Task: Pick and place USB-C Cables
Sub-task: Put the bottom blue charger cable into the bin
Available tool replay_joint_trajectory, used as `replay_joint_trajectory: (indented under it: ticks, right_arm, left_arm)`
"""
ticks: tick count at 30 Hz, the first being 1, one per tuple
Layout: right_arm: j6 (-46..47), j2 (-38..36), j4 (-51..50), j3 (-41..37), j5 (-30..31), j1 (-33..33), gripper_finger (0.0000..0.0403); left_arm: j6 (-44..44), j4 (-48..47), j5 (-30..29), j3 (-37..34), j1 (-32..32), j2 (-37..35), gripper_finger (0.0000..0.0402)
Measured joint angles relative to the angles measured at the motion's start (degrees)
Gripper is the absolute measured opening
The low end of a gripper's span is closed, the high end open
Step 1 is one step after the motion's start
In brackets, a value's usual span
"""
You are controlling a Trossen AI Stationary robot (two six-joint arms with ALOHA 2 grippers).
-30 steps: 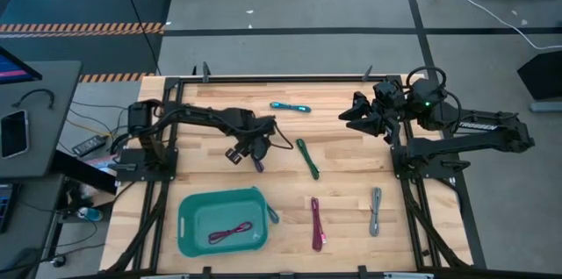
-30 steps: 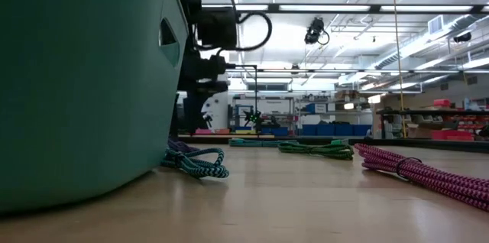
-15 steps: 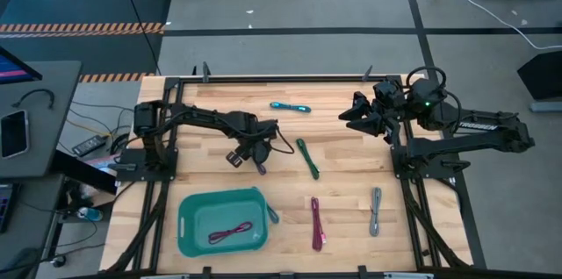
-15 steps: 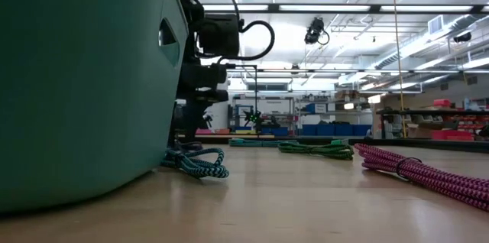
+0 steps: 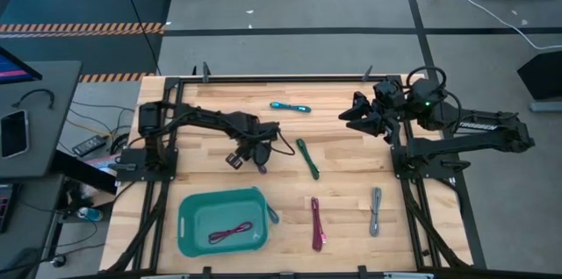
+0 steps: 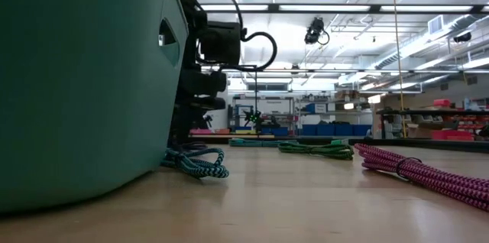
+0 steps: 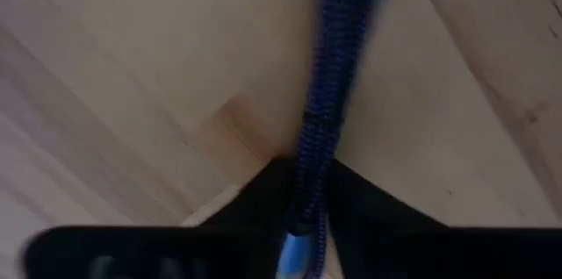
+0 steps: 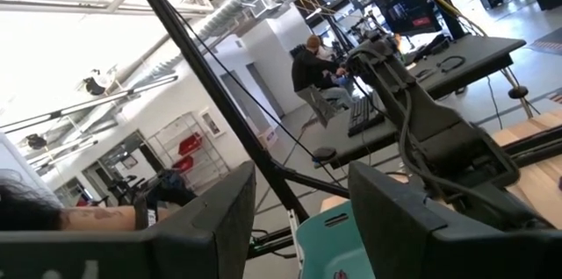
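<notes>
One blue cable (image 7: 329, 95) lies between the left end effector's (image 5: 260, 163) narrowed fingers at mid-bench; grip uncertain.

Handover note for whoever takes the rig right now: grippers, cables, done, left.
Left gripper: down at mid-table, closing around a dark blue braided cable; grip not confirmed.
Right gripper: parked open at the table's far right, empty.
Done: one magenta cable lies in the teal plastic bin.
Left on the wooden table: cyan cable near the far edge, green cable mid-table, magenta braided cable and grey cable near the front, plus a teal-and-dark bundle against the bin's side.
Next, probably: lift the blue cable to the bin.
</notes>
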Motion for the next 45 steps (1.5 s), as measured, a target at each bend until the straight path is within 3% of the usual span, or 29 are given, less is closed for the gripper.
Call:
replay_joint_trajectory:
  ticks: [3,10,22,27,29,33,38,45]
  right_arm:
    - [0.03,0.0,0.2,0.0,0.0,0.0,0.0189]
    - [0.07,0.0,0.29,0.0,0.0,-0.02,0.0189]
    - [1.35,0.0,0.24,0.0,-0.73,0.0,0.0189]
    - [1.28,0.0,0.24,0.0,-2.19,-0.01,0.0189]
    - [1.3,0.0,0.24,0.0,-2.52,0.0,0.0189]
    - [1.26,-0.04,-0.08,0.0,-4.59,-0.02,0.0189]
    - [1.15,0.1,-0.35,0.02,-7.58,0.0,0.0189]
    - [-0.32,0.09,-0.59,0.02,-11.02,0.0,0.0189]
  left_arm:
    - [-1.9,-0.23,0.2,0.0,-0.07,0.43,0.0019]
    - [-10.99,-4.43,-2.03,5.97,-0.15,0.52,0.0017]
    - [-25.13,-31.22,-2.13,39.27,-2.94,-1.24,0.0016]
    - [-35.78,-44.51,-2.11,52.88,-6.58,-1.28,0.0016]
    - [-41.91,-45.58,-2.05,56.83,-8.8,-1.57,0.0016]
    - [-53.7,-45.87,-0.03,59.5,-14.1,-4.57,0.0016]
    - [-70.96,-45.45,-2.33,59.6,-22.62,-6.56,0.0016]
    - [-72.86,-45.23,-4.72,58.73,-35.44,-4.42,0.0016]
